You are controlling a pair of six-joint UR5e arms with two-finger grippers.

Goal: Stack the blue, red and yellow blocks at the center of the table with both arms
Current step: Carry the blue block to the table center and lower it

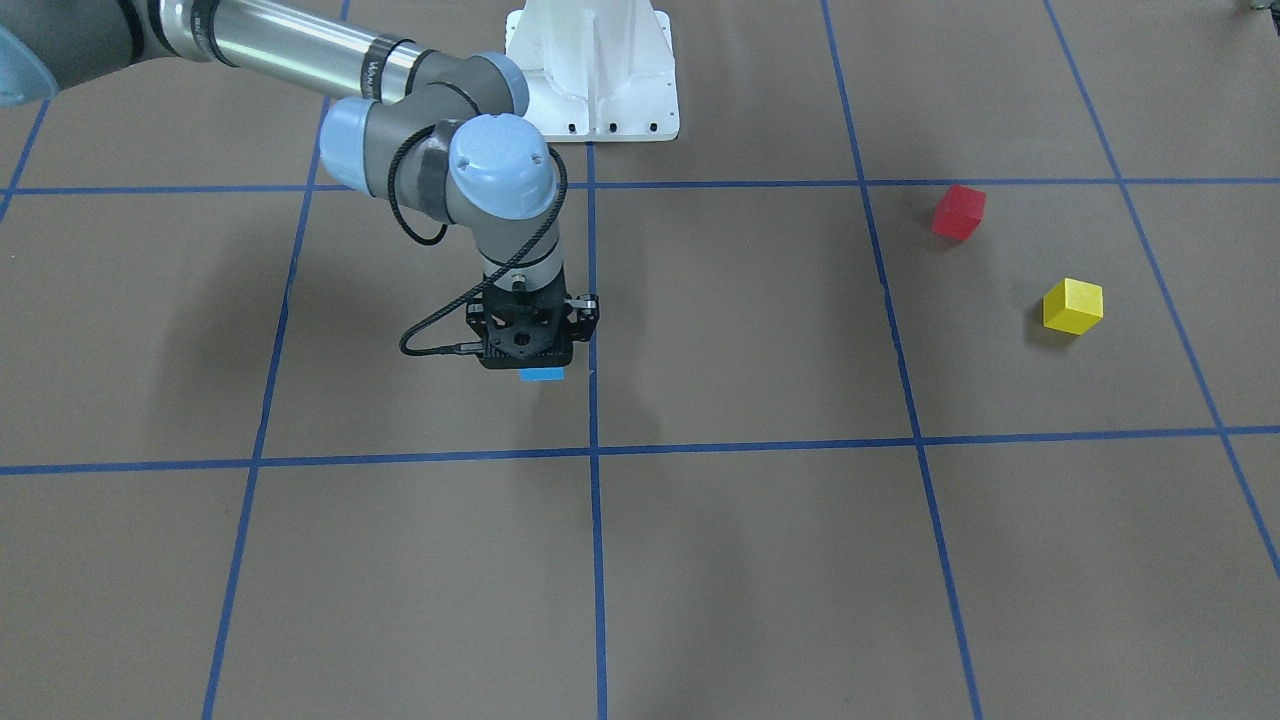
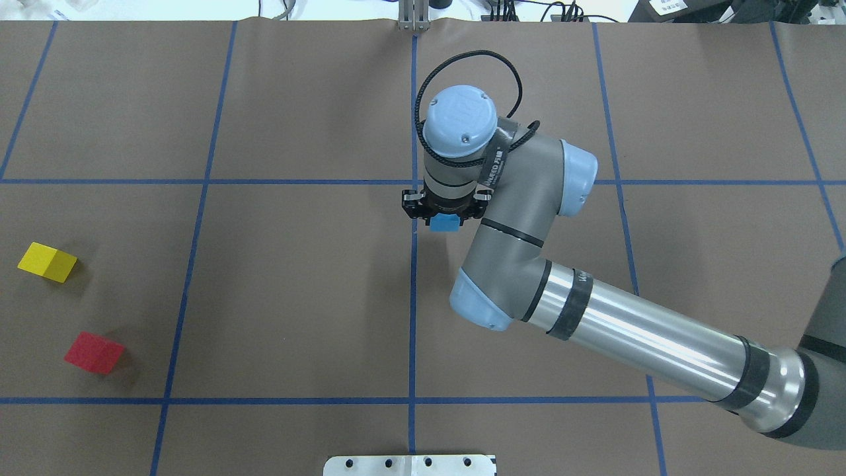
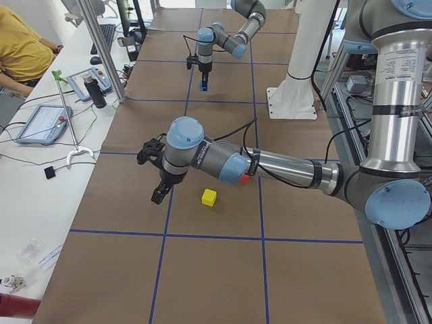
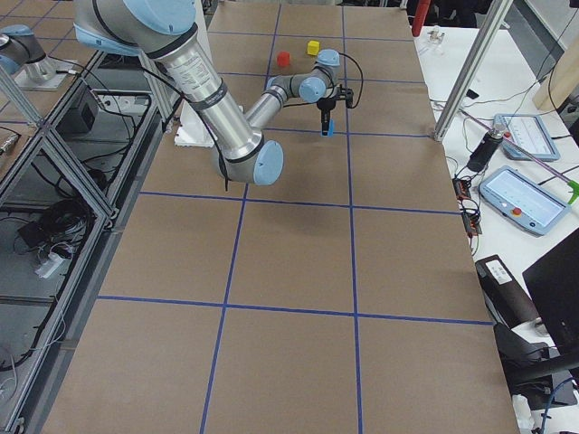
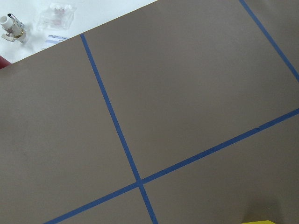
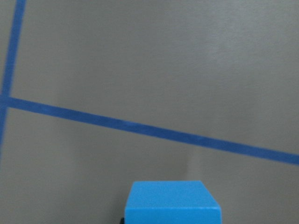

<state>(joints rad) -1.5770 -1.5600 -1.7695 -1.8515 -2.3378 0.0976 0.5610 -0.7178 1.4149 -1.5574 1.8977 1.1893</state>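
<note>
My right gripper (image 2: 444,218) is shut on the blue block (image 2: 443,223), pointing straight down beside the table's centre tape line. Block (image 1: 543,375) and gripper (image 1: 535,365) also show in the front view; the block (image 6: 173,203) fills the bottom of the right wrist view. I cannot tell whether it touches the table. The yellow block (image 2: 47,262) and red block (image 2: 94,352) lie apart on the table's left side. My left gripper (image 3: 158,196) shows only in the exterior left view, raised beside the yellow block (image 3: 209,197); whether it is open I cannot tell.
The white robot base (image 1: 595,80) stands at the table's near edge. A side bench with tablets (image 3: 44,121) and a seated operator (image 3: 20,47) runs along the far edge. Blue tape lines (image 2: 413,297) grid the brown table.
</note>
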